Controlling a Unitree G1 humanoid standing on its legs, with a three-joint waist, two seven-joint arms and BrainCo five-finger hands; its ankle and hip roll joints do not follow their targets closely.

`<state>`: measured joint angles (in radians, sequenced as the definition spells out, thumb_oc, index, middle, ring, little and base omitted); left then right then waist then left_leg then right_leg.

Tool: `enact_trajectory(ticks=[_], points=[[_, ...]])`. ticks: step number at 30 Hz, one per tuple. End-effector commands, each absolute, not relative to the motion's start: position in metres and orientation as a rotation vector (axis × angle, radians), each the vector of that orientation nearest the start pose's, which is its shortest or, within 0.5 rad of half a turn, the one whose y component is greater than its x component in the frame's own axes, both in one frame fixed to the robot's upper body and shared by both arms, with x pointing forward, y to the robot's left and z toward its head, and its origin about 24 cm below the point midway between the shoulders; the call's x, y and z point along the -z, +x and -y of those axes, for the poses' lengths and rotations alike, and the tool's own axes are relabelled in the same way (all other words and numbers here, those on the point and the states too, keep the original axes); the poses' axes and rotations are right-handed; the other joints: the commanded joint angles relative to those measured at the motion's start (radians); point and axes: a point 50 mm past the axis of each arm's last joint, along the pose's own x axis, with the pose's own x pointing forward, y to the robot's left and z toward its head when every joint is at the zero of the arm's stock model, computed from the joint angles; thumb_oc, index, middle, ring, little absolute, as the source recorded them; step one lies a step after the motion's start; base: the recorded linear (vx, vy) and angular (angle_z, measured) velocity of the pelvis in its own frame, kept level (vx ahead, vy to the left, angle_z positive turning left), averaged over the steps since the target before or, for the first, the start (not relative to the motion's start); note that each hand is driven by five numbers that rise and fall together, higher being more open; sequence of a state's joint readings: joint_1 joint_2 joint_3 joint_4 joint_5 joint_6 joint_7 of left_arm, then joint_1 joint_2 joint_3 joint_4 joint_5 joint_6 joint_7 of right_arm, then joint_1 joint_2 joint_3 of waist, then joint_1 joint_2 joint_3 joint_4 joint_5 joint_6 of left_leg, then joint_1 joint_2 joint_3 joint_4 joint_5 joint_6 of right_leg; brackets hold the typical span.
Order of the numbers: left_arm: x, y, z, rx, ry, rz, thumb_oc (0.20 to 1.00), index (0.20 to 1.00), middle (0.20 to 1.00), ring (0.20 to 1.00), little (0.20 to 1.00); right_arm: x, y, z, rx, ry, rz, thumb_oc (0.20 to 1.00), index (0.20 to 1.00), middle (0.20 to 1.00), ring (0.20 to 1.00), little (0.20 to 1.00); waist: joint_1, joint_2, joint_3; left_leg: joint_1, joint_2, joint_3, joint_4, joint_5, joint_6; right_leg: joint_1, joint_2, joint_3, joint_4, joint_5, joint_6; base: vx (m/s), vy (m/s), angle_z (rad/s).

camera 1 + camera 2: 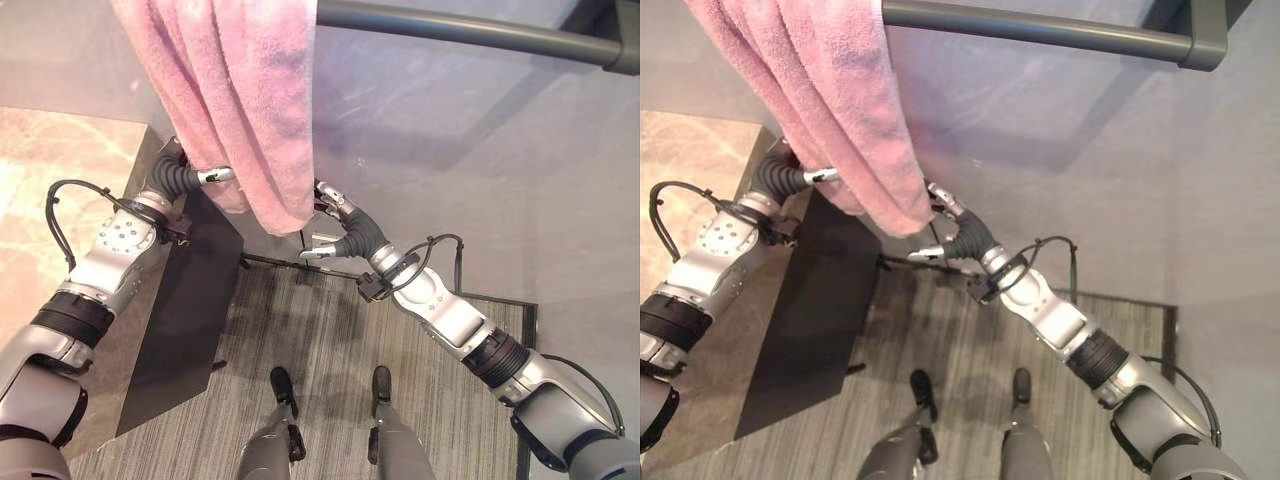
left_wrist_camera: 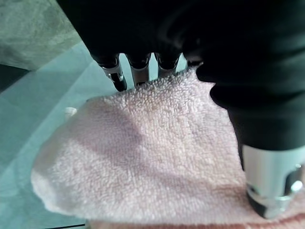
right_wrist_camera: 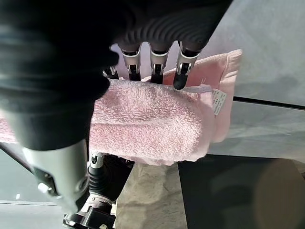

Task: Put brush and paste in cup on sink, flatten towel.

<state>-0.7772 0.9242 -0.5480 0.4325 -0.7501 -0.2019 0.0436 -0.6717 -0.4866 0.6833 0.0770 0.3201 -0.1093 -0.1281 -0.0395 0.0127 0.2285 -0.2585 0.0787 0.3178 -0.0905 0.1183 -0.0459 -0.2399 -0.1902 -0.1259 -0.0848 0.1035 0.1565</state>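
Soft, limp pink towel (image 1: 235,90) hangs bunched over the rail (image 1: 470,30); left hand (image 1: 205,177) and right hand (image 1: 335,215) fingers are open around its lower edges, best for spreading.

Pink terry towel (image 1: 235,95), upper left of frame, draped over dark grey rail (image 1: 470,30); hangs bunched in vertical folds, lower edge near frame centre, small white tag at one corner.

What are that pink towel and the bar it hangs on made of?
The towel looks like terry cloth, soft and matte: its looped, fuzzy pile shows close up. The bar looks like dark grey metal with a satin finish, given its smooth surface and faint sheen, though coated plastic is possible.
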Motion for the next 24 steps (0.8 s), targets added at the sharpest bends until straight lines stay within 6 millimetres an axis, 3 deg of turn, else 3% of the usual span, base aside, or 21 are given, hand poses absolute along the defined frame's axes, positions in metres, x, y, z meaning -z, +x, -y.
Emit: enact_trajectory(ticks=[1, 8, 9, 10, 12, 15, 16, 19, 24], points=[[-0.249, 0.353, -0.232, 0.142, 0.190, 0.508, 1.000, 1.000, 1.000, 1.000, 1.000, -0.189, 0.302, 0.051, -0.634, -0.298, 0.582, 1.000, 1.000, 1.000, 1.000, 1.000, -0.026, 0.015, -0.044, 0.006, 0.046, -0.041, 0.003, 0.022, -0.079, -0.017, -0.060, 0.068, -0.002, 0.056, 0.051, -0.03, 0.012, -0.04], [-0.251, 0.349, -0.235, 0.144, 0.160, 0.523, 1.000, 1.000, 1.000, 1.000, 1.000, -0.195, 0.302, 0.048, -0.643, -0.301, 0.603, 1.000, 1.000, 1.000, 1.000, 1.000, -0.017, 0.010, -0.040, 0.002, 0.045, -0.041, 0.003, 0.026, -0.081, -0.019, -0.058, 0.065, -0.002, 0.058, 0.049, -0.01, 0.003, -0.01], [-0.252, 0.349, -0.236, 0.144, 0.154, 0.525, 0.871, 0.871, 0.871, 0.871, 0.871, -0.196, 0.302, 0.048, -0.643, -0.301, 0.604, 1.000, 1.000, 1.000, 1.000, 1.000, -0.017, 0.010, -0.040, 0.001, 0.045, -0.042, 0.003, 0.027, -0.081, -0.019, -0.058, 0.064, -0.002, 0.058, 0.049, 0.00, 0.000, 0.00], [-0.252, 0.349, -0.236, 0.144, 0.154, 0.525, 0.815, 0.815, 0.815, 0.815, 0.815, -0.196, 0.302, 0.048, -0.643, -0.301, 0.604, 1.000, 1.000, 1.000, 1.000, 1.000, -0.017, 0.010, -0.040, 0.001, 0.045, -0.042, 0.003, 0.027, -0.081, -0.018, -0.058, 0.064, -0.002, 0.058, 0.049, 0.00, 0.000, 0.00], [-0.249, 0.347, -0.240, 0.140, 0.121, 0.520, 0.539, 0.539, 0.539, 0.539, 0.539, -0.198, 0.303, 0.048, -0.645, -0.302, 0.611, 1.000, 1.000, 1.000, 1.000, 1.000, -0.014, 0.007, -0.039, -0.001, 0.046, -0.045, 0.003, 0.029, -0.081, -0.021, -0.056, 0.066, -0.002, 0.059, 0.048, -0.02, 0.005, 0.00], [-0.248, 0.348, -0.243, 0.127, 0.103, 0.516, 0.401, 0.401, 0.401, 0.401, 0.401, -0.199, 0.304, 0.049, -0.639, -0.299, 0.609, 1.000, 1.000, 1.000, 1.000, 1.000, -0.012, 0.005, -0.037, -0.005, 0.045, -0.047, 0.003, 0.032, -0.082, -0.023, -0.054, 0.065, -0.002, 0.061, 0.047, 0.00, 0.000, 0.00], [-0.249, 0.347, -0.244, 0.122, 0.100, 0.519, 0.272, 0.272, 0.272, 0.272, 0.272, -0.200, 0.304, 0.050, -0.636, -0.298, 0.611, 1.000, 1.000, 1.000, 1.000, 1.000, -0.012, 0.005, -0.037, -0.006, 0.045, -0.048, 0.003, 0.033, -0.082, -0.024, -0.054, 0.064, -0.002, 0.061, 0.047, 0.00, 0.000, 0.00], [-0.247, 0.348, -0.246, 0.111, 0.087, 0.515, 0.200, 0.200, 0.200, 0.200, 0.200, -0.200, 0.306, 0.051, -0.626, -0.293, 0.605, 1.000, 1.000, 1.000, 1.000, 1.000, -0.010, 0.002, -0.033, -0.009, 0.045, -0.051, 0.003, 0.035, -0.083, -0.025, -0.054, 0.062, -0.002, 0.063, 0.047, 0.00, 0.000, 0.00], [-0.247, 0.348, -0.248, 0.105, 0.083, 0.515, 0.200, 0.200, 0.200, 0.200, 0.200, -0.199, 0.307, 0.052, -0.625, -0.280, 0.599, 1.000, 1.000, 1.000, 1.000, 1.000, -0.006, 0.001, -0.030, -0.011, 0.046, -0.055, 0.003, 0.037, -0.084, -0.025, -0.054, 0.061, -0.002, 0.065, 0.046, 0.00, 0.000, 0.00]])
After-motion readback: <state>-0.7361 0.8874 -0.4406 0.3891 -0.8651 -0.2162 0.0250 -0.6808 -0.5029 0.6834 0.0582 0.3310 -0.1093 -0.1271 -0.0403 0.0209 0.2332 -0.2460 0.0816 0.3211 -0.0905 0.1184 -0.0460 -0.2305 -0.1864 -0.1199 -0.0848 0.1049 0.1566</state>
